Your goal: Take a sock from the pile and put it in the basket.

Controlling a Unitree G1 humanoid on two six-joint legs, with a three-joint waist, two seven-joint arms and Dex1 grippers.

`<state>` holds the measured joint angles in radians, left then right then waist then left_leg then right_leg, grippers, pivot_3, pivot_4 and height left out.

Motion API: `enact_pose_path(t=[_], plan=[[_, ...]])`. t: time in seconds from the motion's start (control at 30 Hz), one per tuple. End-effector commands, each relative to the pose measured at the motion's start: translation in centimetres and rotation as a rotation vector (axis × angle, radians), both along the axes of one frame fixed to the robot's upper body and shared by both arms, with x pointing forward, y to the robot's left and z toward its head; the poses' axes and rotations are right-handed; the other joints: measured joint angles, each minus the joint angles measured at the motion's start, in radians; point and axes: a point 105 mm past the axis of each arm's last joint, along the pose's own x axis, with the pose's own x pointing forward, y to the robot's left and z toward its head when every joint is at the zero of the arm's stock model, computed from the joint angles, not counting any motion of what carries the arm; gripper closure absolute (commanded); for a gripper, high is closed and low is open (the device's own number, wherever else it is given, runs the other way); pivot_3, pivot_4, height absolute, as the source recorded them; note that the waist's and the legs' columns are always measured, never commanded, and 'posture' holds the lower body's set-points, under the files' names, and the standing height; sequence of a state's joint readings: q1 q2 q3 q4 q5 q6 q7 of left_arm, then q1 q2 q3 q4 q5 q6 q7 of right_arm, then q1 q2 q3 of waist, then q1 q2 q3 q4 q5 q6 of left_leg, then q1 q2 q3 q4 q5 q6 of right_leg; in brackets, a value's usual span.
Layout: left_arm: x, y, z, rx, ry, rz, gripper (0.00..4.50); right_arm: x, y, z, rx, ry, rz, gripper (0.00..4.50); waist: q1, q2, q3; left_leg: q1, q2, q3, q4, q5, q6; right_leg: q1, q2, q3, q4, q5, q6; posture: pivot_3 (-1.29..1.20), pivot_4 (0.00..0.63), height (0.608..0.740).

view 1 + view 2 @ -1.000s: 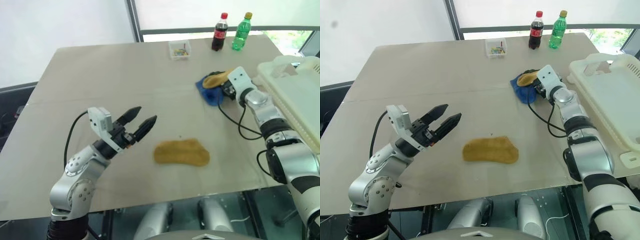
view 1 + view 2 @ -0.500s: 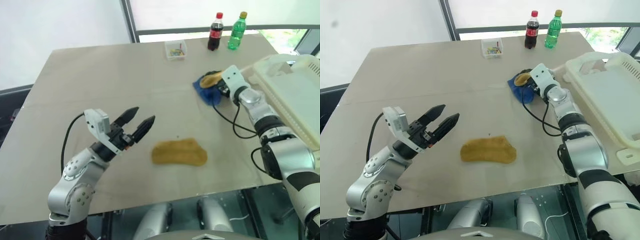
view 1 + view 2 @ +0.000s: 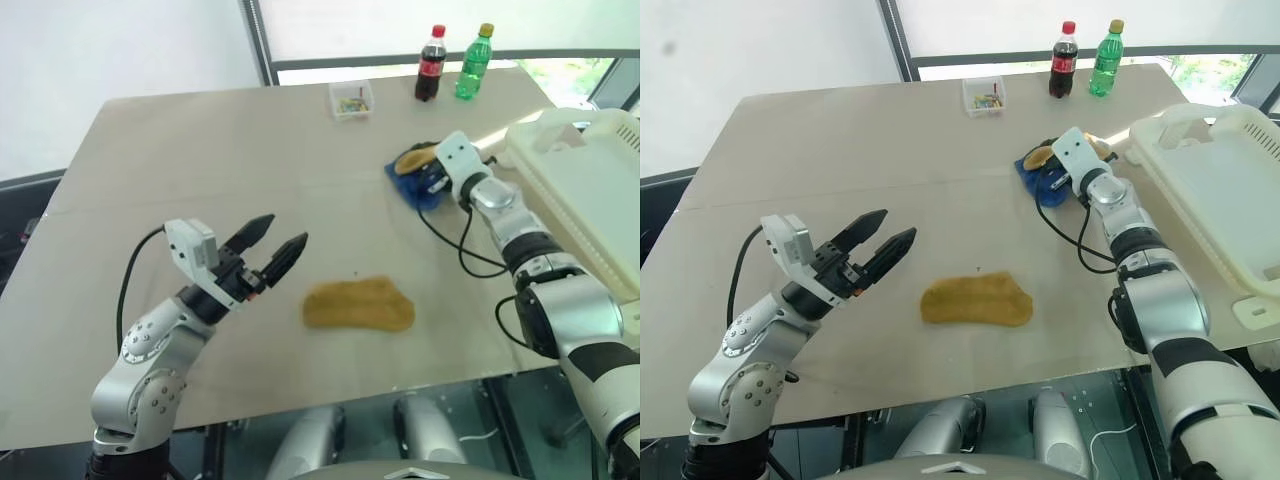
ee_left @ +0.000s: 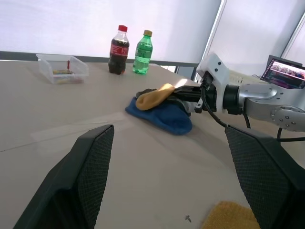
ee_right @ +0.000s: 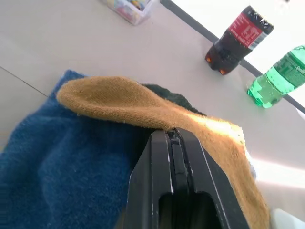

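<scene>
At the far right of the table (image 3: 200, 180), the right gripper (image 5: 172, 138) is pressed into the pile (image 3: 418, 172), its two fingers closed together with their tips at the edge of the mustard sock (image 5: 143, 107) that lies on top of the blue sock (image 5: 62, 162); whether fabric is really pinched between them I can't tell. This is soft, limp, light stuff: it'll sag and drape when lifted, and a thin pinch may slip, so a fold or the thick cuff looks like the safest place to bite. The basket (image 3: 590, 190) sits just right of the pile, cream-white, and what I can see of its inside looks bare. Over on the near left, the left gripper (image 3: 272, 248) hangs above the table with fingers spread wide, holding nothing. A lone yellow sock (image 3: 358, 304) lies flat near the front edge. At the far side, a clear box (image 3: 352, 98) holds colourful bits, with a cola bottle (image 3: 431, 64) and a green bottle (image 3: 474, 62) beyond.
</scene>
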<state>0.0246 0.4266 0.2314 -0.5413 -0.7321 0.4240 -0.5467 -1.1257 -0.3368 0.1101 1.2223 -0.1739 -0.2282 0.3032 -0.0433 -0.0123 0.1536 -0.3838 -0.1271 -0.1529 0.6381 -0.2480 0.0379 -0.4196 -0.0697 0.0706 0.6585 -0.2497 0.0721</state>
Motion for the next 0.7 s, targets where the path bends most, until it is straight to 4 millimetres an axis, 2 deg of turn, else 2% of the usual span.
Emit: enact_pose_path(t=[0.03, 0.1, 0.2, 0.43, 0.7], plan=[[-0.1, 0.8, 1.3, -0.014, -0.071, 0.039, 0.57, -0.5, 2.2, 4.1, 0.068, -0.129, 0.135, 4.46, 0.000, 0.000, 0.000, 0.000, 0.000, 0.000, 0.000, 0.000, 0.000, 0.000, 0.000, 0.000, 0.000, 0.000, 0.000, 0.00, 0.150, 0.740], [0.3, 1.7, 1.1, -0.040, -0.068, 0.084, 0.57, -1.4, 3.9, 4.1, 0.097, -0.118, 0.243, 4.46, -0.002, 0.000, 0.000, 0.000, 0.000, 0.000, 0.000, 0.000, 0.000, 0.000, 0.000, 0.000, 0.000, 0.000, 0.000, 0.00, 0.150, 0.740], [0.8, 2.7, 0.7, -0.038, -0.066, 0.120, 0.57, -3.6, 6.4, 2.6, 0.102, -0.057, 0.378, 4.46, 0.000, 0.000, 0.000, 0.000, 0.001, 0.000, 0.000, 0.000, 0.000, 0.000, 0.001, 0.000, 0.000, 0.000, 0.000, 0.00, 0.150, 0.740], [1.3, 2.9, 0.2, -0.040, -0.055, 0.111, 0.57, -9.9, 11.0, -2.4, 0.061, 0.152, 0.599, 4.46, 0.007, 0.001, 0.000, -0.001, 0.001, -0.001, 0.004, 0.000, 0.000, 0.000, 0.001, -0.001, 0.001, 0.000, 0.000, 0.00, 0.150, 0.740], [1.6, 2.7, -0.3, -0.032, -0.032, 0.082, 0.57, -12.6, 12.8, -4.3, 0.063, 0.266, 0.691, 4.46, 0.006, 0.000, 0.000, 0.001, 0.001, -0.002, 0.004, 0.000, 0.000, 0.001, 0.001, -0.002, 0.005, 0.000, 0.000, 0.00, 0.150, 0.740]])
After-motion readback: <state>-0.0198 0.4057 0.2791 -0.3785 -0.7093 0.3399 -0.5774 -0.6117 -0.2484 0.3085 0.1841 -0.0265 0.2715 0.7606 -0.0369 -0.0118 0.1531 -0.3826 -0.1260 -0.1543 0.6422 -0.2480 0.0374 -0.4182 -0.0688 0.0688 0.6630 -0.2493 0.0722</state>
